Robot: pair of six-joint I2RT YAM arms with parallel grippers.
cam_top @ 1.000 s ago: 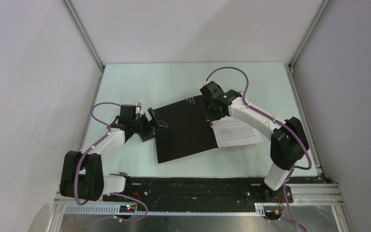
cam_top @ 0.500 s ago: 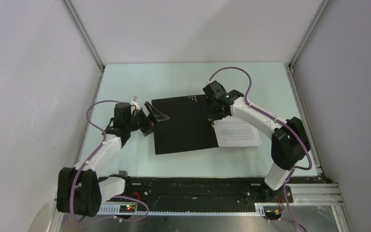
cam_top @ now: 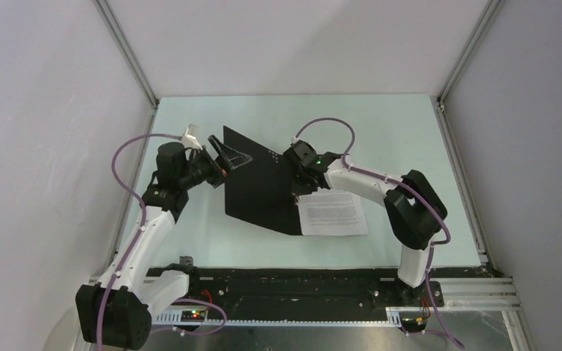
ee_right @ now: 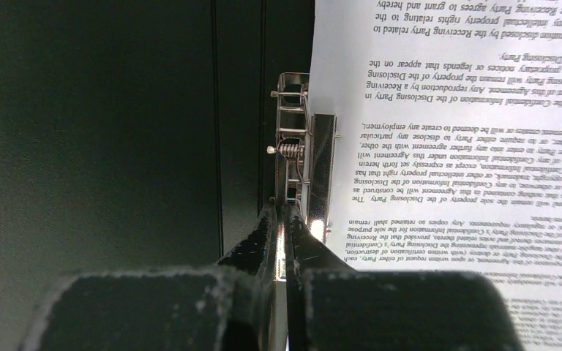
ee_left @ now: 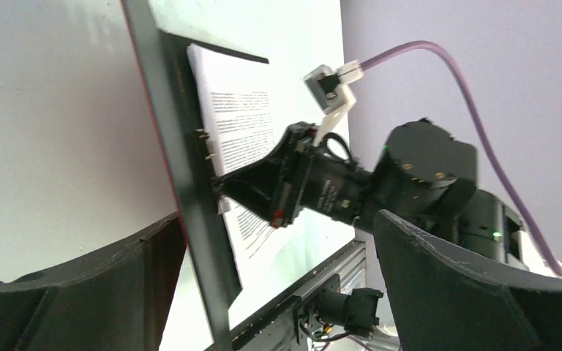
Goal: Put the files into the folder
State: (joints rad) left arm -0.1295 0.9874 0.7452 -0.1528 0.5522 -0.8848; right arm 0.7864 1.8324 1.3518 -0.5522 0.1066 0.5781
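While the left arm stretches from its base up along the bench's (cam_top: 190,245) left edge, I see its wrist turned toward the middle, with the left claw (cam_top: 231,156) spread wide. The folder (cam_top: 263,197) sits in the middle of the bench, slightly left. Its cover (ee_left: 190,183) is raised and tilted, black inside with a thin reddish line along the edge. In the left wrist view the cover's free edge stands between the two fingers, close to one of them. I cannot tell whether it touches.

The right arm is folded, its elbow out toward the right edge and its forearm reaching left to the folder's spine. The right claw (ee_right: 281,213) points down there with its fingers pressed together, the tips at the near end of the metal clip (ee_right: 296,157). I cannot tell if they pinch it.

The files (cam_top: 333,213) lie flat just right of the spine, one edge beside the clip, on the side toward the bench's near edge.
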